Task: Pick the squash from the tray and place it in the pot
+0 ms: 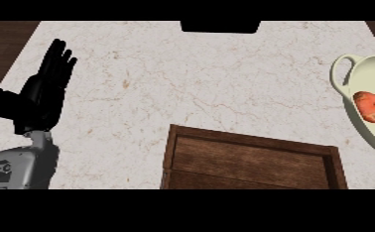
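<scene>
Our left hand (42, 94) rested at the counter's (183, 77) left, fingers straight, holding nothing; the squash (365, 105) lay in the pot (343, 75) far right, tray (249, 159) near

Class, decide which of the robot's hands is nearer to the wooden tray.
Left. The left hand rests open, fingers up, at the counter's left side, apart from the wooden tray. The right hand is not in view.

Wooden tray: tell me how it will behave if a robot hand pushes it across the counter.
The wooden tray looks rigid, so it should slide as one piece. It lies flat and low, so tipping seems unlikely. Its raised rim gives a pushing edge, and the marble counter looks smooth.
</scene>
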Controlling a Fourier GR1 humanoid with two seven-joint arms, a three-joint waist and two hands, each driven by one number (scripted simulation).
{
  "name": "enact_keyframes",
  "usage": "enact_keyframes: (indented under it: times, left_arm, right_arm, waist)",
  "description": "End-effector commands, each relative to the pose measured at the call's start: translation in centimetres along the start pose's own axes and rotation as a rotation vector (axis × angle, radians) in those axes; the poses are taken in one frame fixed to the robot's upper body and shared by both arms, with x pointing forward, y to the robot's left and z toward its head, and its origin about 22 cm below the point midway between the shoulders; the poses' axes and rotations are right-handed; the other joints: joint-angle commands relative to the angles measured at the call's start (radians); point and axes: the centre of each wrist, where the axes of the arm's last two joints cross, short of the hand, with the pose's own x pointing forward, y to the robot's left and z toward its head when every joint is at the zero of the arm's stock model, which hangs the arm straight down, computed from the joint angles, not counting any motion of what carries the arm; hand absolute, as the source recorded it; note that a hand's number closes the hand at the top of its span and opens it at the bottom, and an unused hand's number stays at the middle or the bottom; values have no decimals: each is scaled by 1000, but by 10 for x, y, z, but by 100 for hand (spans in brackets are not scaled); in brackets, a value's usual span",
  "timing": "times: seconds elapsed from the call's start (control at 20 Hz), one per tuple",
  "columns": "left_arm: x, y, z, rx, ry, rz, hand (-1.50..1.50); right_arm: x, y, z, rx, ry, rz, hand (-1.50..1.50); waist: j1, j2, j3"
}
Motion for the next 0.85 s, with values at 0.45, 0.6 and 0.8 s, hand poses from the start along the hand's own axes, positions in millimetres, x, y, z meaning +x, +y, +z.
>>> enact_keyframes:
  times: [0.45,0.6,0.8]
  left_arm:
    - [-3,-4,6,-6,2,16,0]
    - [-3,0,2,9,-5,1,0]
    - [-1,0,3,8,-6,9,0]
  right_arm:
    - [20,-40,28,112,-64,-195,-150]
    - [34,-47,17,106,-98,-179,-150]
    - [31,-48,26,87,-71,-189,-150]
  waist:
    - [-1,6,8]
    - [10,10,7]
    - [5,11,10]
